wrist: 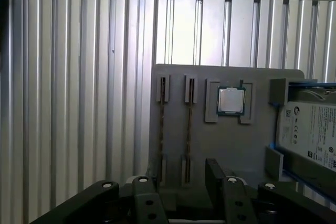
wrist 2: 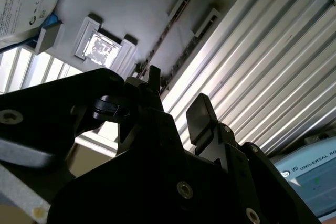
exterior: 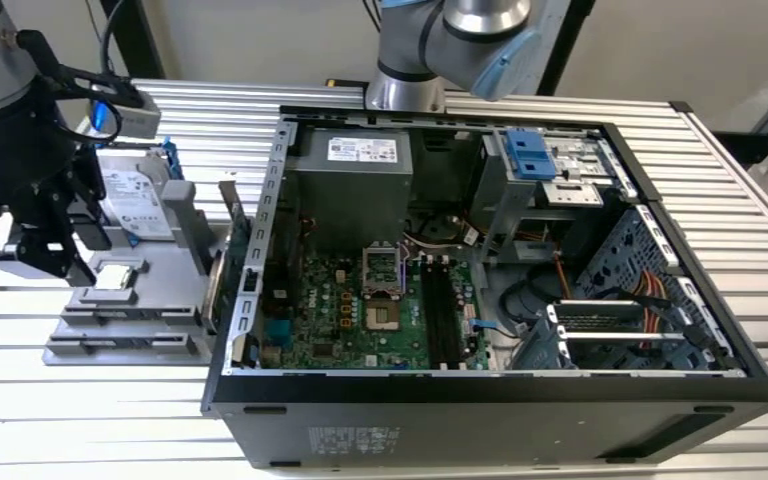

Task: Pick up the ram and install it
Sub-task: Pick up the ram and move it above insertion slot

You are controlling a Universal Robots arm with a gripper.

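The claw hangs over the grey holder at the exterior view's left, beside the open case on the ribbed bench. Its fingers stand apart with nothing between them, so it is open and empty. In the first wrist view, the gap between them lines up roughly with the ram.

The ram stands on its thin edge in a narrow groove of the holder, gripped only at its ends by small brackets. That probably leaves its long flat sides free for the fingers to close on. In the second wrist view it runs as a thin line just beyond the fingertips, not touched by them.

The square chip sits in its own pocket beside the ram, and the drive lies past that. The board's black slots inside the case are well apart from the claw, so the ram is not yet lifted.
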